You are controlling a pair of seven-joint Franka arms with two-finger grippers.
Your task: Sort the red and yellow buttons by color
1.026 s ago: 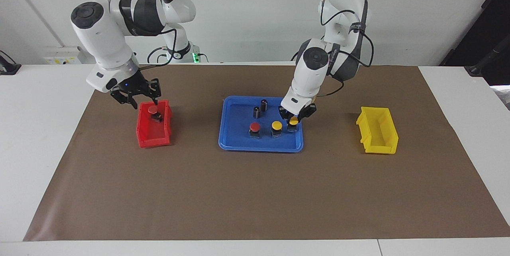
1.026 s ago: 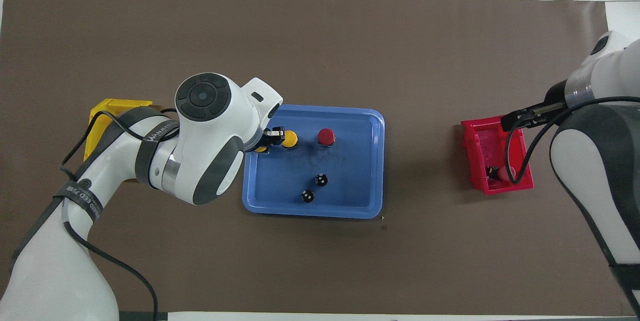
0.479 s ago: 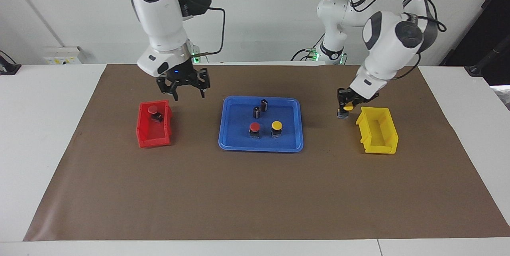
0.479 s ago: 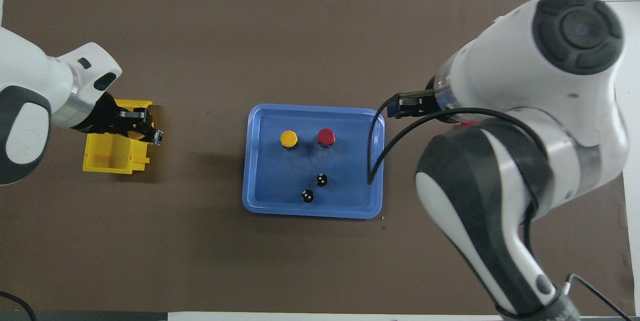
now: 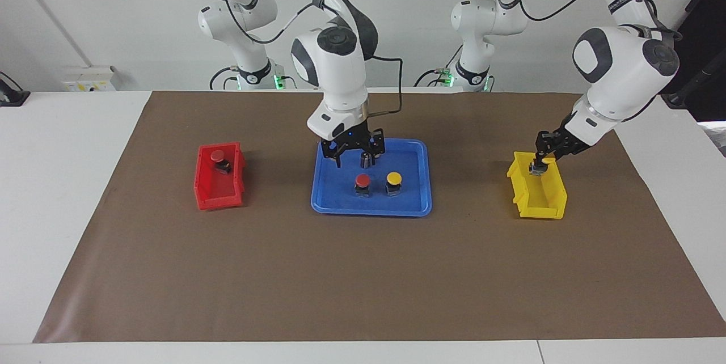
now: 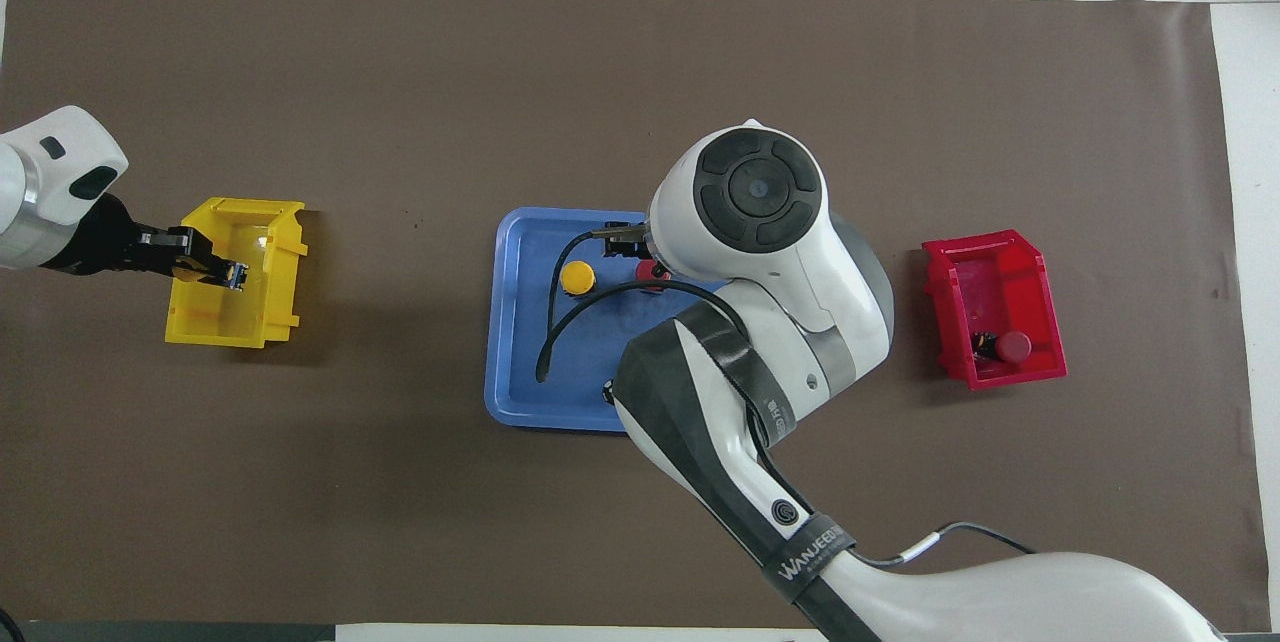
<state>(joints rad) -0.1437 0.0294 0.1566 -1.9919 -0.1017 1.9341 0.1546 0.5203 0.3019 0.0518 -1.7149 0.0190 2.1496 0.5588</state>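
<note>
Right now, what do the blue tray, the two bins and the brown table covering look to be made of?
The blue rectangular tray looks like moulded plastic, going by its rounded rim and slight sheen. The red bin and yellow bin also look like rigid plastic, with ribbed walls and uniform colour. The brown covering looks like matte paper or thin sheet, flat with faint creases; which of the two is uncertain.

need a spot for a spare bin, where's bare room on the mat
Bare mat lies between the red bin and the blue tray, between the tray and the yellow bin, and along the whole strip farther from the robots than all three. Crowded: the tray, with the right tool over it, and the yellow bin, where the left tool holds a yellow button.
</note>
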